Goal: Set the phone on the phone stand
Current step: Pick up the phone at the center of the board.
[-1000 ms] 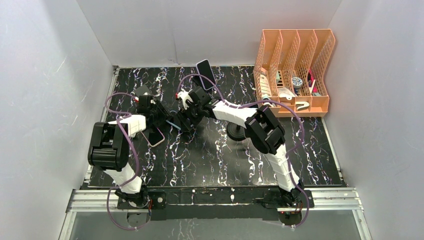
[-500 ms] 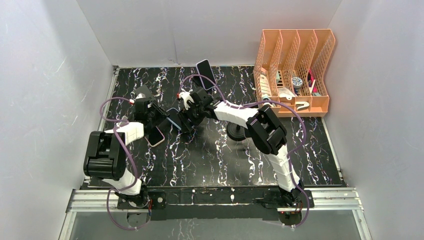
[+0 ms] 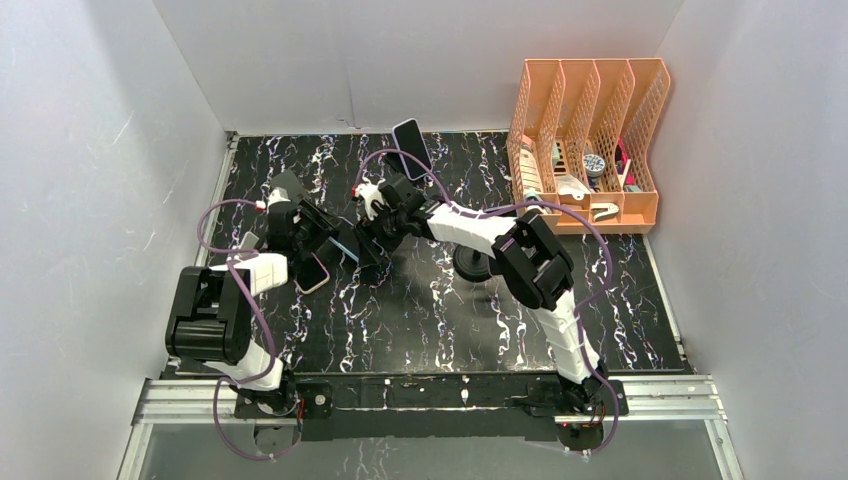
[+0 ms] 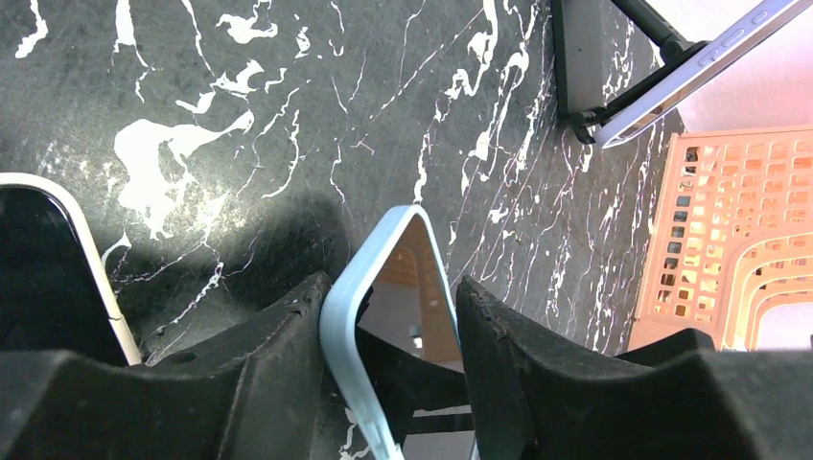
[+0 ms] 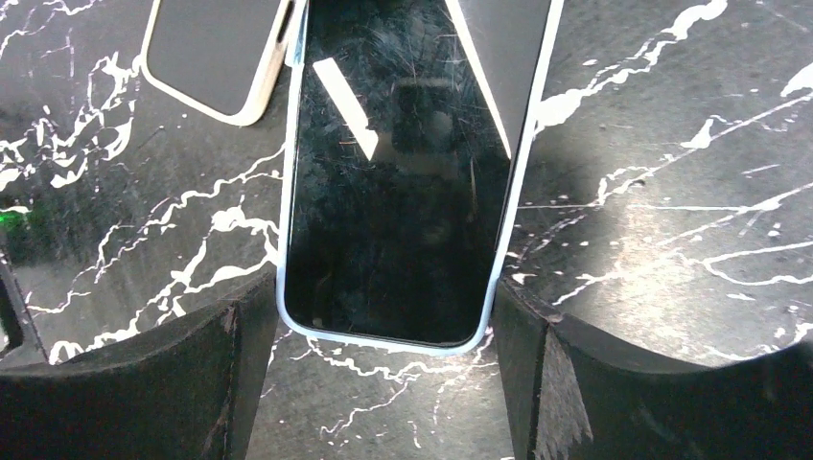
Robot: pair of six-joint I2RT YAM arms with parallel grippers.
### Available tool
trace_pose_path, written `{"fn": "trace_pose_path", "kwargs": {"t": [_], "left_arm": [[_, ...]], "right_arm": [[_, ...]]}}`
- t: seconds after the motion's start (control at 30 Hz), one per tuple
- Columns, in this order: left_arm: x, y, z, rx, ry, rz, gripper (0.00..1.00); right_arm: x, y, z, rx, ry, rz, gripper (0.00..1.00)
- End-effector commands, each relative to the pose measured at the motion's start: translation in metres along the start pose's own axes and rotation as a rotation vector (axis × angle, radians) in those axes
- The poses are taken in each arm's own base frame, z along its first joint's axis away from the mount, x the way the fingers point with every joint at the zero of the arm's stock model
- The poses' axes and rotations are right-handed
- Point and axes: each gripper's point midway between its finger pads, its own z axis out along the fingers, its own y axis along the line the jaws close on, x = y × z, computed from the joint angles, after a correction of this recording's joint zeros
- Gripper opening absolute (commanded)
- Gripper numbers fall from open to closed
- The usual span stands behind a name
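A light-blue-cased phone [image 3: 345, 241] sits between my two grippers, left of the table's middle. My left gripper [image 3: 325, 237] is partly open around one end; in the left wrist view the phone [image 4: 337, 316] stands tilted between the jaws [image 4: 393, 285]. My right gripper [image 3: 372, 240] is shut across the other end; in the right wrist view the phone's dark screen [image 5: 393, 192] fills the gap between the jaws [image 5: 386, 292]. A black phone stand [image 4: 587, 67] at the back holds another phone [image 3: 411, 148].
A white-cased phone [image 3: 312, 272] lies flat just beside the left gripper and also shows in the wrist views [image 4: 38, 259] [image 5: 216, 48]. An orange file organizer [image 3: 590, 140] stands back right. A dark round object [image 3: 470, 262] sits partly under the right arm.
The left arm's elbow has swung left and its gripper has shifted slightly toward the blue phone. The right gripper and the phone have stayed almost in place.
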Motion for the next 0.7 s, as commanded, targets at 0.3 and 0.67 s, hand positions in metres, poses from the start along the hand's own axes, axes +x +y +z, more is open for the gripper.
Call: {"fn": "trace_pose_path", "kwargs": {"t": [0.3,0.67], "left_arm": [[-0.035,-0.029,-0.016,0.117,-0.135,0.013,0.15],[-0.040,-0.064,-0.023,0.258,-0.089,0.152,0.00]], "right_arm": [[-0.033,0.057,-0.006,-0.190,-0.082,-0.152,0.32],[-0.030,0.056,-0.003,-0.192,-0.072,-0.175,0.49]]}}
